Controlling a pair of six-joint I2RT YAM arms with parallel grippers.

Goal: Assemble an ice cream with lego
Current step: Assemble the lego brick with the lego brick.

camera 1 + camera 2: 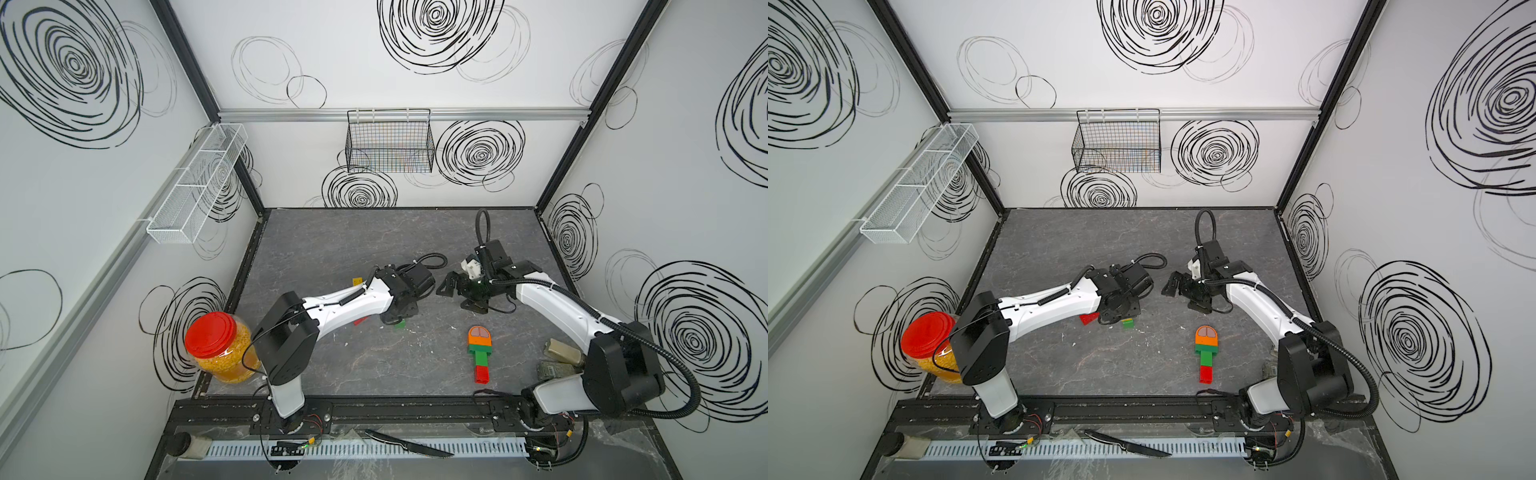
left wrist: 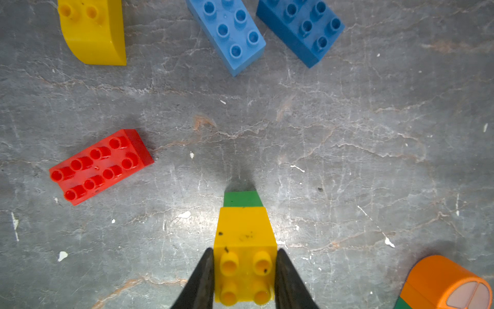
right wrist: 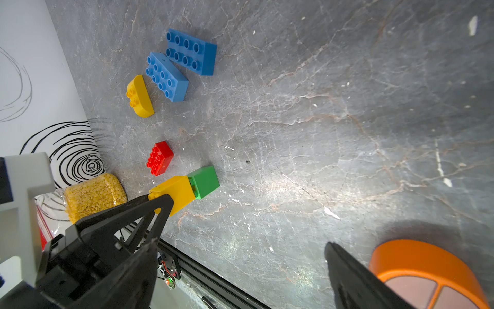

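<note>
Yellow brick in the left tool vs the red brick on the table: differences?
The yellow brick is square, four studs; the red brick is oblong, eight studs. The yellow brick is clamped in the left tool, stacked on a green brick; the red brick lies loose, alone on the table. Both are plastic bricks, studs up.

Both arms stretch inward, their wrists near each other.
The left arm (image 1: 345, 303) points its wrist straight down, and the left gripper (image 2: 245, 251) is pinched on a yellow brick (image 2: 244, 232). The right arm (image 1: 552, 307) angles its right gripper (image 1: 451, 283) leftward, jaws spread wide.
</note>
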